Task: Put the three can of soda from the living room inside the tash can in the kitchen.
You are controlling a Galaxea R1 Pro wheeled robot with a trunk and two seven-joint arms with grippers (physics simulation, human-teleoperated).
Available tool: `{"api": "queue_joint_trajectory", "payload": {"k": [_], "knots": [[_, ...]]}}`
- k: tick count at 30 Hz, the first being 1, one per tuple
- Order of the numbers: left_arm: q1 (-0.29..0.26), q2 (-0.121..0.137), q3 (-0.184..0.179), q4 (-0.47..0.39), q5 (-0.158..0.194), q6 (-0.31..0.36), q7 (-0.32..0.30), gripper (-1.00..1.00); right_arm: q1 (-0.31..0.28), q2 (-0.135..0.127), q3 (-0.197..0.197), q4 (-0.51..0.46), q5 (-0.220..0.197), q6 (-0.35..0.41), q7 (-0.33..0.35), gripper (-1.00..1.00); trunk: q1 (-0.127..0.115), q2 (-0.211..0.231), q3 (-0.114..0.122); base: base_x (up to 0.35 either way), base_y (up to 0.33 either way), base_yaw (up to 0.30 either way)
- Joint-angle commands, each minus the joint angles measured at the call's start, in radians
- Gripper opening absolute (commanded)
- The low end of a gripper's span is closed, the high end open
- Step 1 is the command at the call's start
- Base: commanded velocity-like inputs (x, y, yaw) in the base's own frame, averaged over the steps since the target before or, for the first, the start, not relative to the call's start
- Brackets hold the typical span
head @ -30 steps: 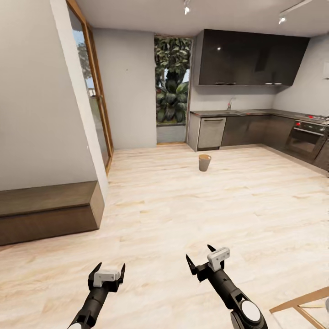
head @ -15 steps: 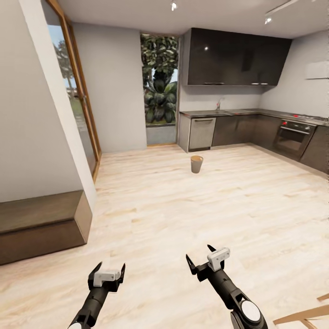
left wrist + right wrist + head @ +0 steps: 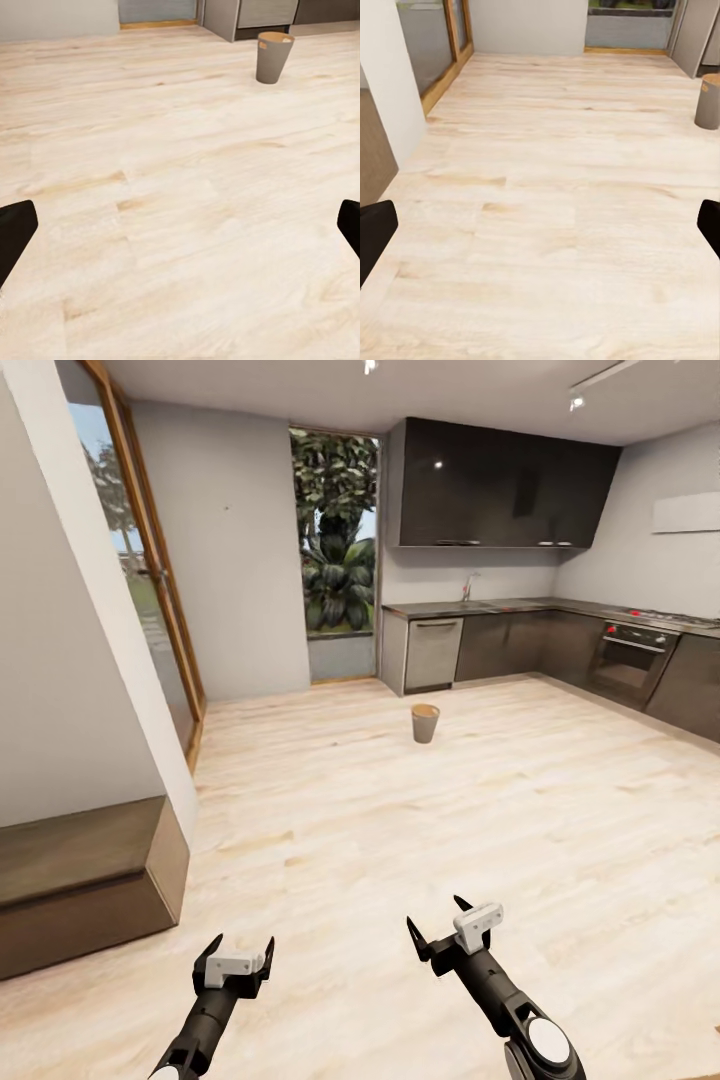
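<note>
Head view looks across a pale wooden floor (image 3: 420, 830) toward the kitchen (image 3: 540, 630), where dark glossy cupboards (image 3: 500, 485) hang above a grey worktop (image 3: 480, 606) with a tap (image 3: 468, 584), a pale drawer front (image 3: 432, 642) sits at the near end of the run, and an oven (image 3: 625, 660) is set into the units on the right. The tash can (image 3: 425, 723) stands upright on the bare floor in front of that drawer front, grey outside with a brown rim, well apart from both arms and far ahead of them, slightly left of the line of the right arm. The left gripper (image 3: 236, 950) hangs low over the floor with its two black fingers spread and nothing between them; the right gripper (image 3: 440, 925) is likewise released, fingers parted and bare, held a little higher and tilted. A tall glazed opening with green plants (image 3: 337, 550) lies left of the cupboards, a wood-framed glass door (image 3: 150, 575) runs along the left wall, and a dark wooden bench (image 3: 85, 880) sits at the foot of that wall. From the left wrist, the tash can (image 3: 274, 57) shows far beyond the spread fingertips (image 3: 13, 236), with only floor in the gap. From the right wrist, the tash can (image 3: 709, 101) stands at the edge of the frame, again far past the open fingertips (image 3: 375, 232).
</note>
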Motion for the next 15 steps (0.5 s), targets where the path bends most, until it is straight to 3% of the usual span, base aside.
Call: {"api": "queue_joint_trajectory", "payload": {"k": [1,15], "knots": [[0.0,0.0,0.0,0.0,0.0,0.0,0.0,1.0,0.0,0.0,0.0,0.0,0.0,0.0,0.0,1.0,0.0,0.0,0.0,0.258,0.203,-0.023],[0.0,0.0,-0.001,0.0,0.0,0.0,0.0,1.0,0.0,0.0,0.007,0.001,-0.001,-0.001,0.0,1.0,0.0,0.0,0.0,0.267,0.199,-0.005]]}}
